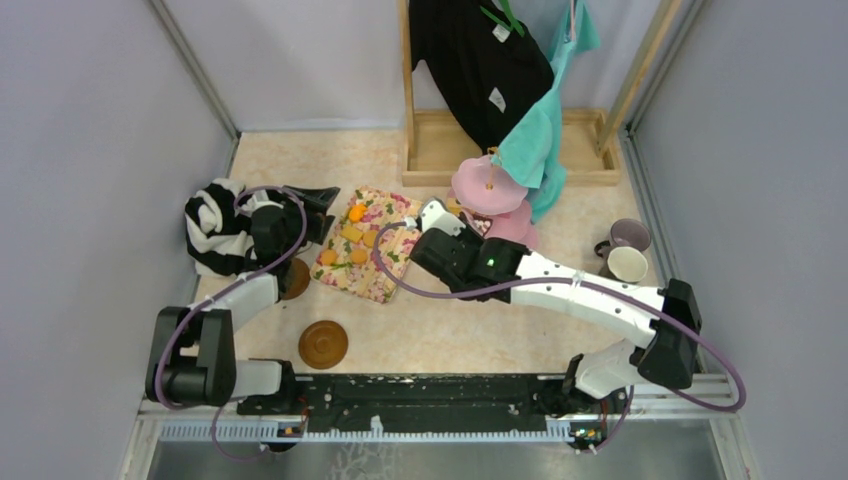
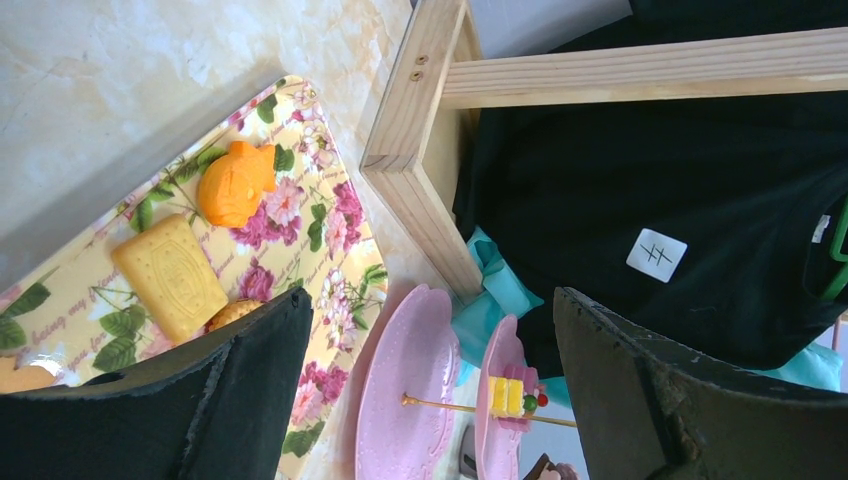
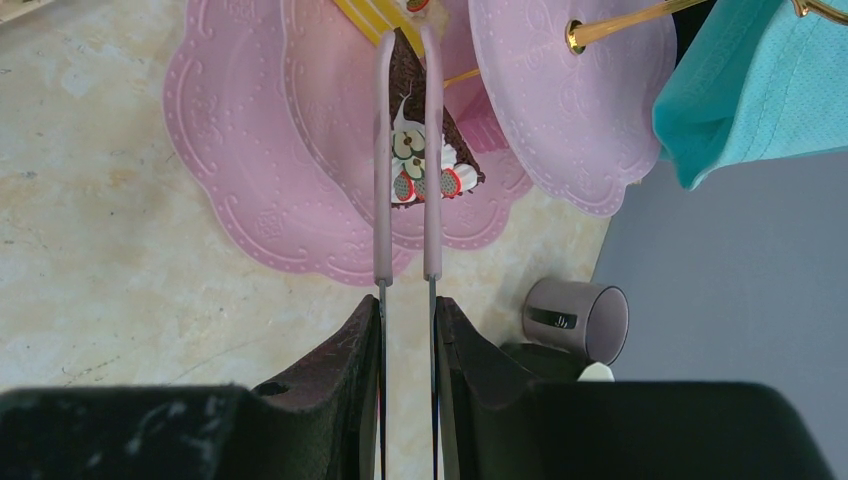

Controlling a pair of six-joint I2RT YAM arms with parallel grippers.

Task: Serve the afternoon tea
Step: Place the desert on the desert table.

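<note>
The pink three-tier cake stand (image 1: 490,190) stands at the back centre. My right gripper (image 1: 440,225) is shut on pink-tipped tongs (image 3: 432,150), whose arms reach over the stand (image 3: 240,150) on either side of a brown cake slice (image 3: 455,165). Their tips end by a yellow pastry (image 3: 365,15). My left gripper (image 2: 430,300) is open and empty, at the left end of the floral cloth (image 1: 365,243). On the cloth lie an orange pastry (image 2: 235,182), a yellow biscuit (image 2: 170,275) and others. The lilac mug (image 1: 630,235) and the cream mug (image 1: 627,264) stand right. Two brown saucers (image 1: 323,344) (image 1: 296,278) lie left.
A wooden rack (image 1: 440,150) at the back holds a black garment (image 1: 480,60) and a teal one (image 1: 545,130) that hangs over the stand. The striped garment (image 1: 215,228) lies far left beside my left arm. Grey walls close in both sides.
</note>
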